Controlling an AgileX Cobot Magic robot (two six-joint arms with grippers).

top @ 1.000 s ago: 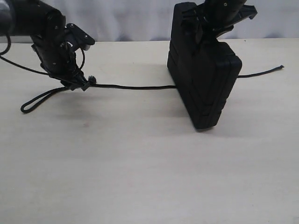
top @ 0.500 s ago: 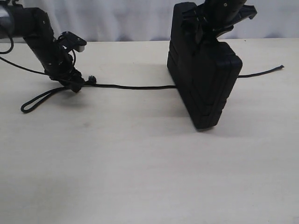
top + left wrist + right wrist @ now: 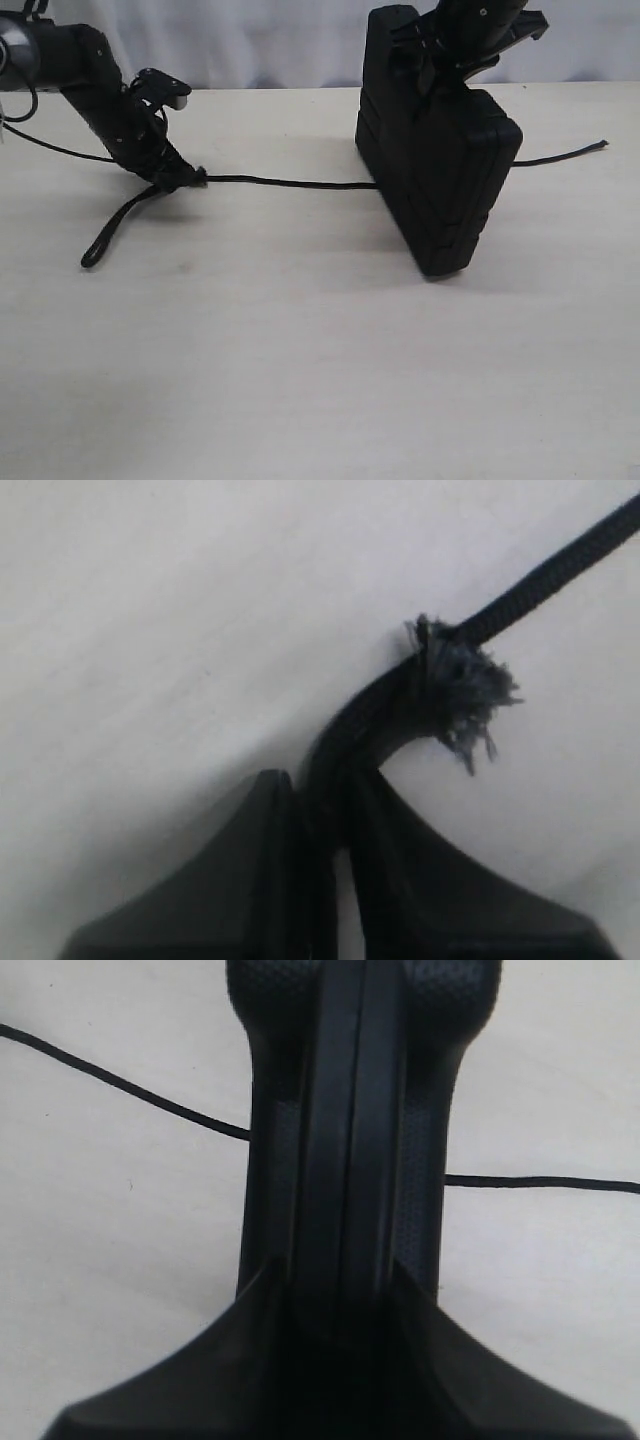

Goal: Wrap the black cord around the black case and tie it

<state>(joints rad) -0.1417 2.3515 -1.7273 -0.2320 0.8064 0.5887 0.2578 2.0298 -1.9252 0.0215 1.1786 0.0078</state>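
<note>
Jaws: left gripper (image 3: 335, 805) is pinching cord (image 3: 375, 720) by its loop (image 3: 115, 228), right gripper (image 3: 345, 1300) is clamping case (image 3: 345, 1110) at its top.
Left wrist only: frayed tuft (image 3: 465, 685) is showing.
Count: one cord lying across table (image 3: 300, 360), one case standing on edge.

black case (image 3: 440, 170): on table (image 3: 300, 380), upright on a narrow side, right of middle, toward far edge | black cord (image 3: 290, 183): on table, left to right across far half, hidden at case's foot, free end beyond case near right edge, loop end toward left edge, angled toward near edge
</note>
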